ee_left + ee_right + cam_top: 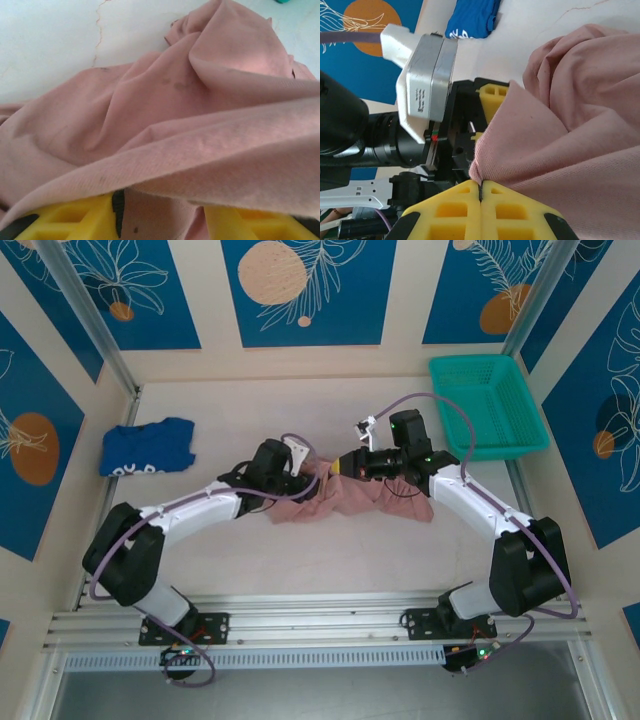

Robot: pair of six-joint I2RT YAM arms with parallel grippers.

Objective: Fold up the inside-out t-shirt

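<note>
- The table (pixel 300 560) carries everything; we take the basket (pixel 470 362) at its far right corner as our landmark
- The left arm (pixel 180 510) and right arm (pixel 480 505) both stretch low and inward from their bases, elbows out, so their wrists meet nose to nose left of the basket and nearer the bases
- The shirt (pixel 340 505) (pixel 165 115) (pixel 580 125) lies at that same spot, left of the basket and a little nearer the bases. It is a crumpled pink band with no flat panel, so we judge that folding has not begun and the cloth first needs spreading
- The blue garment (pixel 147 447) lies well left of the basket and apart from the shirt; we take it as no part of the job
- The right gripper (pixel 343 466) (pixel 481 192) points away from the basket, its yellow jaws pressed together on a fold of the shirt; we judge it pins that edge so the other arm can pull against it
- The left gripper (pixel 160 210) points towards the basket with its jaws partly apart, cloth draped over them and sagging between. Nothing looks pinched, and we judge it is seeking a second hold
</note>
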